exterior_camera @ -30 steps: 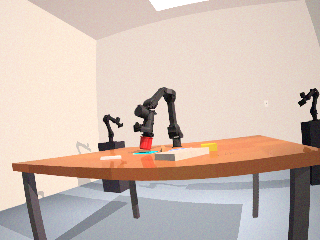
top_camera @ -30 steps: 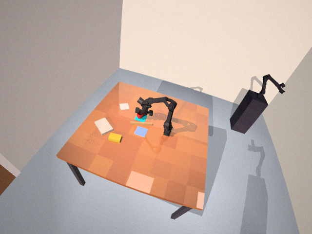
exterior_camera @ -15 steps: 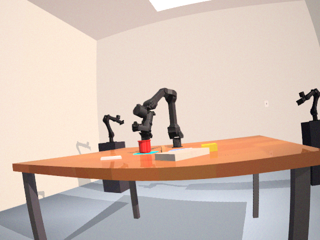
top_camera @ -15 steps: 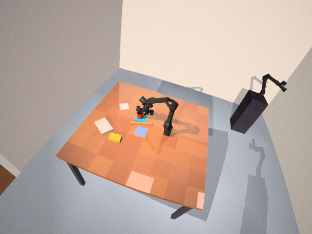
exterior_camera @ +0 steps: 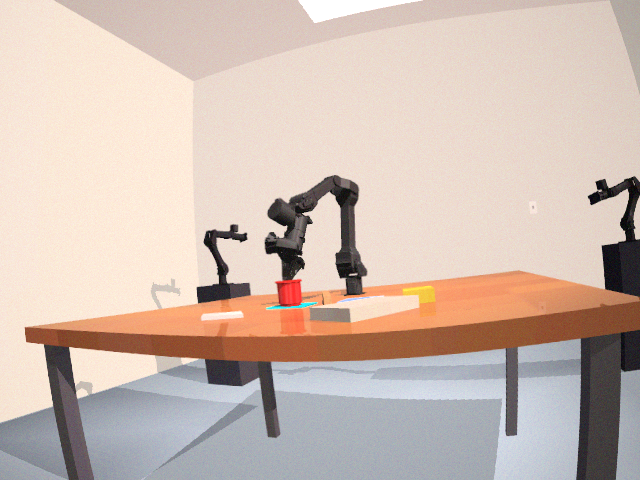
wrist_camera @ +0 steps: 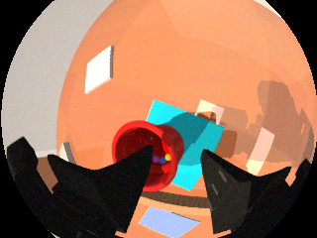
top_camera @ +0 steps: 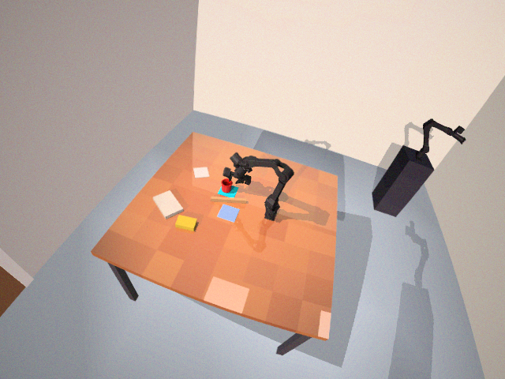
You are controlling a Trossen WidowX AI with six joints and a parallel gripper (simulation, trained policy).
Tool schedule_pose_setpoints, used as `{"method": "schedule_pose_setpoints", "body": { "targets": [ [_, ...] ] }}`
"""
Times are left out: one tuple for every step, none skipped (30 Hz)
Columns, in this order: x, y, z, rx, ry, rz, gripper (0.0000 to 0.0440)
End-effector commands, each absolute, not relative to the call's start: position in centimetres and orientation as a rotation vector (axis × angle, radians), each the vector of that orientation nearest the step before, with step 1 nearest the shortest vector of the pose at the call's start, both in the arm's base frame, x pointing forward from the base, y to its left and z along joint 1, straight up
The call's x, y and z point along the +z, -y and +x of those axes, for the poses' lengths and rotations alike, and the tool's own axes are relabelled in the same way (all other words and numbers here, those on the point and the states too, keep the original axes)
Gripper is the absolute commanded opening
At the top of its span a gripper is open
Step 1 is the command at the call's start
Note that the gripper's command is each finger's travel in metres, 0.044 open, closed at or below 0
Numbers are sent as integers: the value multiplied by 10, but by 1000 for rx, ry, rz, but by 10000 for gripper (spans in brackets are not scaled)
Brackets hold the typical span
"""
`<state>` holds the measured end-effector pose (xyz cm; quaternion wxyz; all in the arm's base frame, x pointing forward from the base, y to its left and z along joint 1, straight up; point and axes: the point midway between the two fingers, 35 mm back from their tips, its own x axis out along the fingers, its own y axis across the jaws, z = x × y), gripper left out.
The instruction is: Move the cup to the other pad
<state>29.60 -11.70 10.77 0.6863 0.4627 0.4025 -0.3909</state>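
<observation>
The red cup (top_camera: 226,185) (exterior_camera: 289,292) (wrist_camera: 134,141) stands upright on the cyan pad (top_camera: 230,193) (exterior_camera: 309,305) (wrist_camera: 210,130), towards one side of it. Several small marbles (wrist_camera: 162,160) show inside the cup. My gripper (top_camera: 237,180) (exterior_camera: 292,277) (wrist_camera: 177,152) is partly open just above the cup's rim, with nothing held. In the wrist view one fingertip overlaps the cup's mouth and the other is beyond its wall; whether the first touches the cup cannot be told. The blue pad (top_camera: 228,213) (wrist_camera: 168,222) holds nothing.
A low wooden bar (top_camera: 229,200) (exterior_camera: 326,298) lies between the pads. A thick off-white block (top_camera: 166,204) (exterior_camera: 372,308) and a yellow block (top_camera: 186,223) (exterior_camera: 421,294) lie beyond the blue pad. A thin white tile (top_camera: 200,172) (exterior_camera: 222,315) (wrist_camera: 99,69) lies past the cup.
</observation>
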Motion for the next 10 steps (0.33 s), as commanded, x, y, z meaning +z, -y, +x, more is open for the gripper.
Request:
{"method": "schedule_pose_setpoints", "body": {
  "targets": [
    [121,119,293,-858,-869,1044,234],
    [125,119,293,-855,-861,1045,237],
    [128,120,292,-852,-852,1046,240],
    [132,121,292,-848,-842,1047,246],
    [136,121,292,-845,-833,1047,257],
    [141,122,292,-841,-822,1046,270],
    [145,124,292,-838,-811,1046,281],
    [149,125,292,-835,-801,1045,290],
    [153,126,292,-833,-792,1045,312],
    [156,127,292,-832,-786,1046,333]
  ]
}}
